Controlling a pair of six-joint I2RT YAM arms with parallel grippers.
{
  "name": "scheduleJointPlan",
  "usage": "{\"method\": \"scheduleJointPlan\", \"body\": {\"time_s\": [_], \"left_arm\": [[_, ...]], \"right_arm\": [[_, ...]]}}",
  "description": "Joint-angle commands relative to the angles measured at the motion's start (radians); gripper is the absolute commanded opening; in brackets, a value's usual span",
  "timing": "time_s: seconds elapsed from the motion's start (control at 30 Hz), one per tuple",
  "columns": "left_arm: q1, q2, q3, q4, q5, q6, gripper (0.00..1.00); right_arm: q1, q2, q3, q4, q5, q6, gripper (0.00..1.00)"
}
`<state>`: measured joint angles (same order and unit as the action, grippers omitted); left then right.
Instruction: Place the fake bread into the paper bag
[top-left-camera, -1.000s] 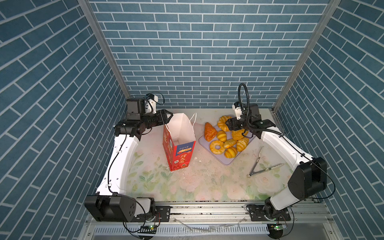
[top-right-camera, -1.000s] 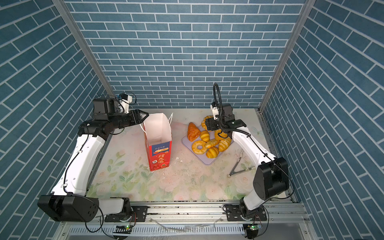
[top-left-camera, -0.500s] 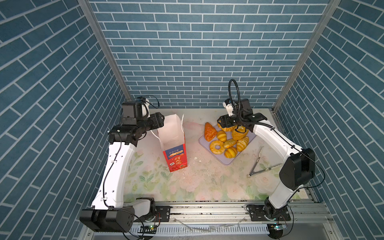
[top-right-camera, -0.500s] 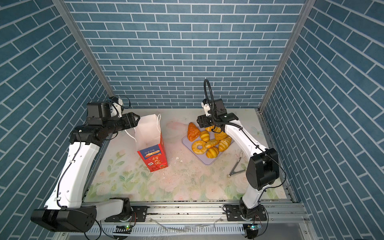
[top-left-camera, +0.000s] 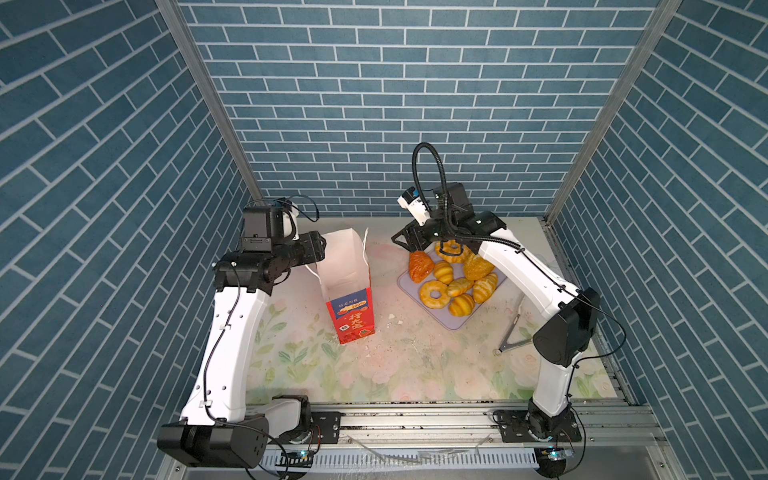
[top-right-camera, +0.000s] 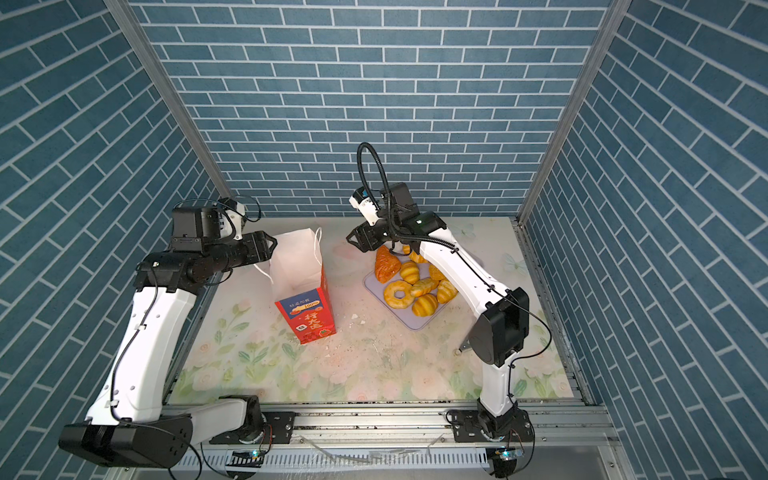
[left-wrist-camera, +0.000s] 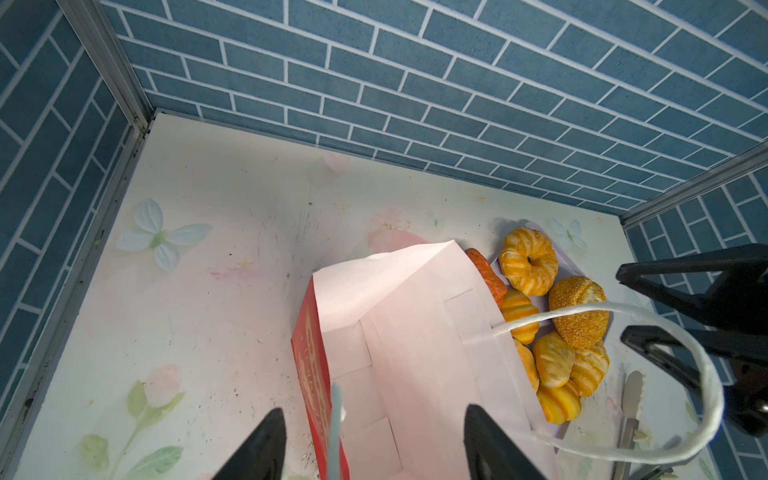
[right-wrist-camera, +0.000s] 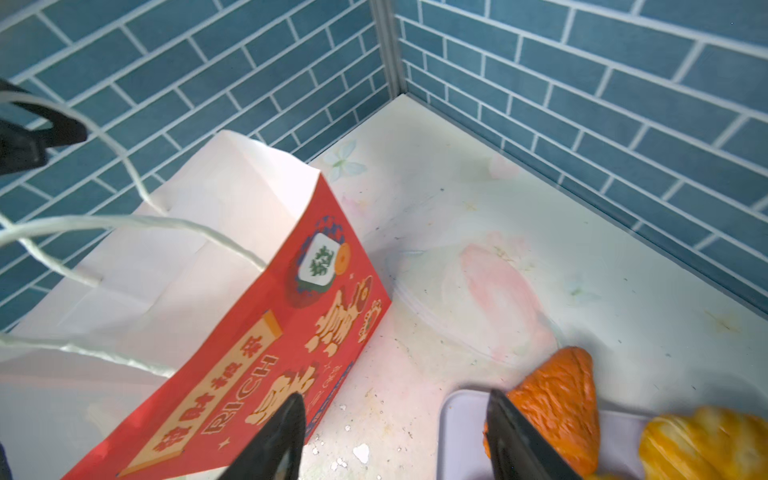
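The red paper bag (top-left-camera: 351, 320) (top-right-camera: 309, 320) stands open left of centre, its white lining (left-wrist-camera: 395, 332) showing. The fake bread, several golden pastries (top-left-camera: 453, 286) (top-right-camera: 415, 291) with a red-brown croissant (top-left-camera: 419, 266) (right-wrist-camera: 557, 395), lies on a lilac tray. My left gripper (top-left-camera: 320, 247) (left-wrist-camera: 374, 415) is open, its jaws straddling the bag's near red wall and one cord handle without pinching them. My right gripper (top-left-camera: 399, 241) (right-wrist-camera: 395, 397) is open above the table between the bag (right-wrist-camera: 270, 332) and the tray's corner, one finger beside the croissant, holding nothing.
The lilac tray (top-left-camera: 457, 328) sits right of the bag. Metal tongs (top-left-camera: 513, 332) lie near the right arm's base. White crumbs (top-left-camera: 392, 318) dot the floral table. The bag's far cord handle (left-wrist-camera: 685, 374) loops close to the right gripper. Brick walls enclose three sides.
My right gripper has moved left, off the pastries and toward the bag. The left gripper has pulled back a little to the left, and the bag's top has shifted with it.
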<state>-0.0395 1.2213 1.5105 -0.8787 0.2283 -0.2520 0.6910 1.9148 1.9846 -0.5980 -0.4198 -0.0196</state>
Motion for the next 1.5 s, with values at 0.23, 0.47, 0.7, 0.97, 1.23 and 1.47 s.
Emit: {"method": "scheduleJointPlan", "body": {"time_s": [0.23, 0.47, 0.7, 0.97, 1.23, 1.47], "left_arm": [[0.015, -0.037, 0.022, -0.055, 0.028, 0.005, 0.54], [0.016, -0.026, 0.013, -0.062, 0.040, 0.006, 0.36], [0.015, -0.006, 0.025, -0.065, 0.048, 0.011, 0.19], [0.015, 0.042, 0.048, -0.036, 0.109, 0.013, 0.03], [0.000, 0.103, 0.077, 0.016, 0.166, 0.014, 0.00], [-0.024, 0.152, 0.080, 0.036, 0.180, 0.017, 0.00]], "right_arm": [[0.080, 0.170, 0.202, 0.009, -0.144, -0.093, 0.58], [0.095, 0.190, 0.214, 0.100, -0.152, -0.064, 0.47], [0.095, 0.147, 0.128, 0.250, -0.116, -0.017, 0.19], [0.096, 0.081, 0.046, 0.279, 0.033, -0.050, 0.00], [0.093, -0.011, -0.059, 0.256, 0.180, -0.069, 0.00], [0.088, -0.045, -0.114, 0.228, 0.212, -0.074, 0.15]]}}
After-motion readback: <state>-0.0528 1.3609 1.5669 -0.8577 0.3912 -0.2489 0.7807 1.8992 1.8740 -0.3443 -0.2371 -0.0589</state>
